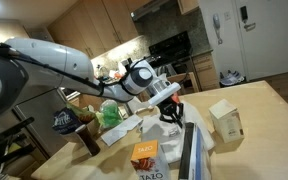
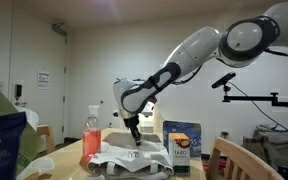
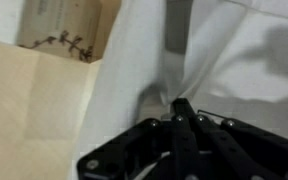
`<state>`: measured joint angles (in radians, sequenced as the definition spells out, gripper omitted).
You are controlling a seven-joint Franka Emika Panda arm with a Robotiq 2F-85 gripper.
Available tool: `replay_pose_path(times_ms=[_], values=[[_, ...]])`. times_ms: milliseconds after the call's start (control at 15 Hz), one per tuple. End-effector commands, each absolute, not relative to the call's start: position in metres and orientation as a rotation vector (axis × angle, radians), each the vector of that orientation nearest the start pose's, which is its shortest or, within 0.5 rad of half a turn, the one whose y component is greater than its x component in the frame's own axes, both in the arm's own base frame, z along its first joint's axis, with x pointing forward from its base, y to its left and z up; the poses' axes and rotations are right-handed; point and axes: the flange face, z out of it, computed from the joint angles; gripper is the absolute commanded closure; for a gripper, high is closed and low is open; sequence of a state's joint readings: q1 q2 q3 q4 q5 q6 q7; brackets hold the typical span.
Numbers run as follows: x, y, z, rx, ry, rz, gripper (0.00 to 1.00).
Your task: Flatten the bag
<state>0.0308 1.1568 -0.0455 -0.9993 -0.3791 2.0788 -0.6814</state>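
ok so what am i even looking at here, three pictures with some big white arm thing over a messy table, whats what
It is a robot arm with a two-fingered gripper at its end. Two pictures come from cameras standing in the room, at different spots. The third comes from a camera on the arm's wrist, looking past the black fingers.

On the table lies a large white crinkled bag, and the gripper is down on it. Around it are a small green bag, a beige carton, an orange carton and a reddish bottle.

The fingers look closed. Whether they pinch a fold of the bag, I cannot tell.
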Motion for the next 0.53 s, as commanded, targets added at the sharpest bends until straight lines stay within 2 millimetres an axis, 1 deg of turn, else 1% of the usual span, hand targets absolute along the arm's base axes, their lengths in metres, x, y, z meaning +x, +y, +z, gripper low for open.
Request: replay_pose_path(times_ms=[0, 67, 200, 267, 333, 467], values=[[0.783, -0.016, 0.214, -3.209, -1.545, 0.232, 1.00], [0.787, -0.018, 0.232, -3.238, -1.564, 0.210, 1.00], [0.791, -0.021, 0.258, -3.280, -1.582, 0.184, 1.00], [0.792, -0.024, 0.263, -3.288, -1.581, 0.178, 1.00], [0.793, -0.028, 0.264, -3.299, -1.580, 0.168, 1.00], [0.794, -0.037, 0.255, -3.303, -1.549, 0.168, 1.00]])
